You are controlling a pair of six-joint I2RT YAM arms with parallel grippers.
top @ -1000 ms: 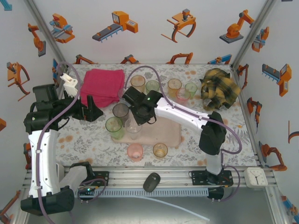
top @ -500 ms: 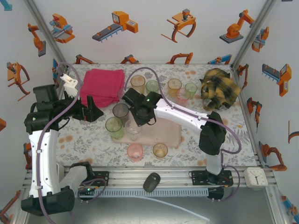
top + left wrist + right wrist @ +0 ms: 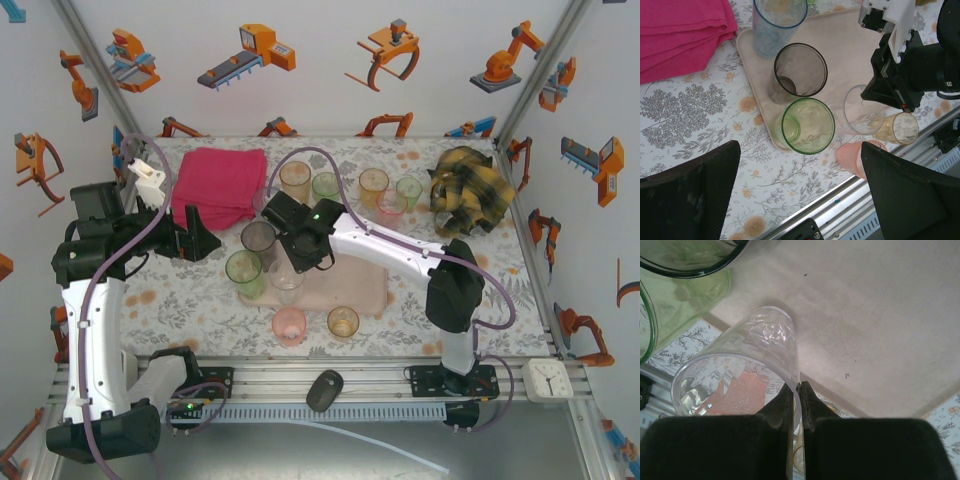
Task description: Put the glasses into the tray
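A clear glass (image 3: pixel 285 278) (image 3: pixel 740 365) stands upright near the front left edge of the pale pink tray (image 3: pixel 355 288) (image 3: pixel 865 315). My right gripper (image 3: pixel 297 262) (image 3: pixel 800 386) is shut on its rim, one finger inside and one outside. A green glass (image 3: pixel 244 270) (image 3: pixel 807 125) and a smoky grey glass (image 3: pixel 258 238) (image 3: pixel 797 72) stand on the tray's left end, with a pale blue glass (image 3: pixel 777 20) behind them. My left gripper (image 3: pixel 200 240) (image 3: pixel 801 150) hovers open left of the tray, holding nothing. A pink glass (image 3: pixel 290 325) and an orange glass (image 3: pixel 343 321) stand on the table in front of the tray.
Several glasses stand at the back: orange (image 3: pixel 295 177), green (image 3: pixel 326 185), orange (image 3: pixel 373 184), pink (image 3: pixel 390 205), green (image 3: pixel 408 190). A folded magenta cloth (image 3: pixel 220 185) lies back left, a plaid cloth (image 3: pixel 465 190) back right. The table's metal front rail (image 3: pixel 840 200) is near.
The right wrist has shifted very slightly while the clear glass stays in the same spot on the tray. The left arm has not moved.
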